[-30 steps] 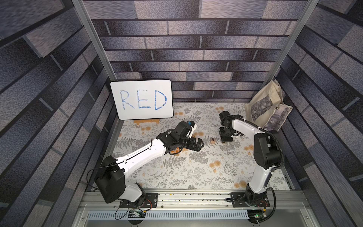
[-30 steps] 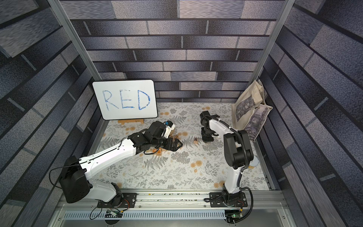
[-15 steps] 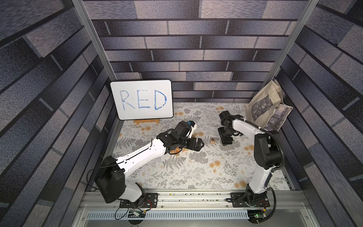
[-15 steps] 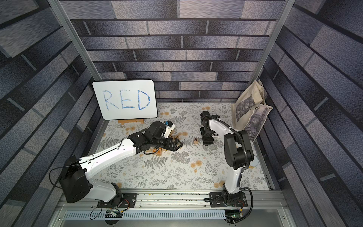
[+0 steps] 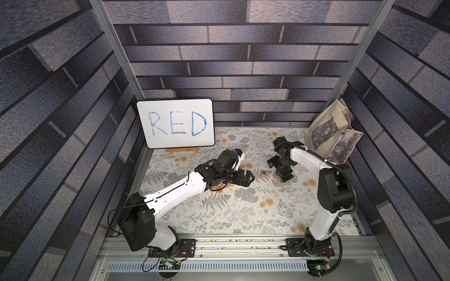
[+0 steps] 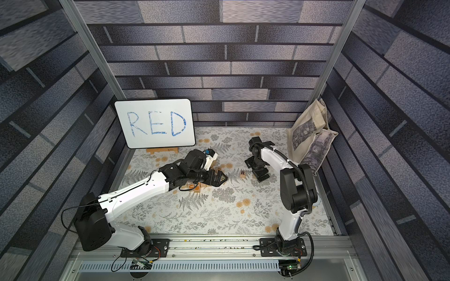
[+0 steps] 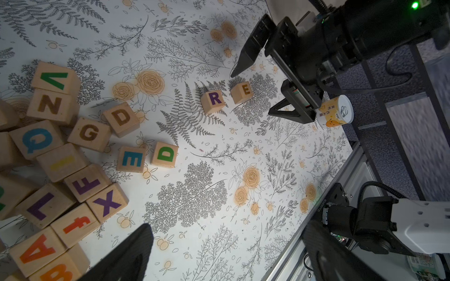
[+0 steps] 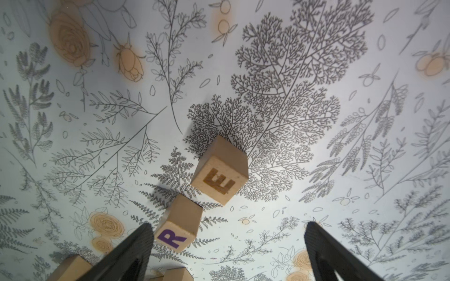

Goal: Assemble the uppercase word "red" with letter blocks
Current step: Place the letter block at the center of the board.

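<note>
Under the parted right pincer [image 8: 227, 225] lies E block [image 8: 220, 170]; R block [image 8: 179, 228] beside.

Grey brick-print walls [image 5: 243, 48] on three sides. Aluminium posts [image 5: 119, 53] at back corners. Table [image 5: 243, 214] covered in fern-and-rose print. Whiteboard [image 5: 175, 122] leaning back left; canvas tote bag [image 5: 328, 131] back right. Metal rail [image 5: 243, 243] along front edge.

We find the letter blocks [image 7: 214, 102] in pale, matt wood with faint grain — capitals printed flat. The table cover [image 7: 219, 194] looks smooth, softly sheened; the right gripper [image 8: 226, 225] has fingers [image 8: 131, 250] of matt black, finely textured plastic; the rail [image 5: 243, 243] is brushed metal, the tote bag [image 5: 333, 136] coarse cloth.
</note>
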Motion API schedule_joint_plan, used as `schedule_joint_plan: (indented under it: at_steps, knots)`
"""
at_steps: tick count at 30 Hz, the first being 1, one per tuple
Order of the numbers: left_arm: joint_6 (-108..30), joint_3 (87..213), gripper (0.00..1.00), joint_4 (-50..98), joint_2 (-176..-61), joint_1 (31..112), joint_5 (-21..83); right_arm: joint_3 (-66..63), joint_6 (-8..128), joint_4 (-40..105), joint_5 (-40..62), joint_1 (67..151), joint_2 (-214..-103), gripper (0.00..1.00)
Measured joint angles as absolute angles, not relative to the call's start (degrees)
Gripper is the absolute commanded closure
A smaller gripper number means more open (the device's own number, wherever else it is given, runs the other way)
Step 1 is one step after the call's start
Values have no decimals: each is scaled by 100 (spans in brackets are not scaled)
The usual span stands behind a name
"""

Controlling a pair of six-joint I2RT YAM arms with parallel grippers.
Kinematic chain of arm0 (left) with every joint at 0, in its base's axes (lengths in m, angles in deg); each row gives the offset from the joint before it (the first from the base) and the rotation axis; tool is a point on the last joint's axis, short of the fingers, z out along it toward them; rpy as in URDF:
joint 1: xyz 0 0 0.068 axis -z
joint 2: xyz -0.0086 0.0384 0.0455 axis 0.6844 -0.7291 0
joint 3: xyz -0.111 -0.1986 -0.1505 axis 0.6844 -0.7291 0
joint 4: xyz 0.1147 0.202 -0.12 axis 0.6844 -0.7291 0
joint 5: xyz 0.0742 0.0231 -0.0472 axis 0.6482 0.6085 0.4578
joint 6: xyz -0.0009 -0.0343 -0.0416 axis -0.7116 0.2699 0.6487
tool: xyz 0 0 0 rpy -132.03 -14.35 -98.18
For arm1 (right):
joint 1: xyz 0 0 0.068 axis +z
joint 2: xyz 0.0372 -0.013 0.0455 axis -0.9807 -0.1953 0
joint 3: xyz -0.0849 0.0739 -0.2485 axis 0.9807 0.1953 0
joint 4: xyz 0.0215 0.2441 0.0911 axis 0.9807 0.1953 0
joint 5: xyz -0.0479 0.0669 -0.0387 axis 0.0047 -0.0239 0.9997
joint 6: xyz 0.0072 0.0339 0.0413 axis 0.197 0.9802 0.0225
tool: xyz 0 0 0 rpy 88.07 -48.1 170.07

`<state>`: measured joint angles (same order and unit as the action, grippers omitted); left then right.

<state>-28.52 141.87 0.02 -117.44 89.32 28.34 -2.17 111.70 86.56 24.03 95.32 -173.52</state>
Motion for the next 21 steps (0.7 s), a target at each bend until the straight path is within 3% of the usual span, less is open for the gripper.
schedule_joint_plan:
  at_steps: [16, 21]
  knots:
    - [-2699, 14189, 0, 2, -11744, 8963, 2842, -864, 8086, 9015, 2092, 9429, -17653, 8]
    - [-2699, 14189, 0, -3, -11744, 8963, 2858, -1012, 7266, 9117, 2060, 9403, -17859, 20]
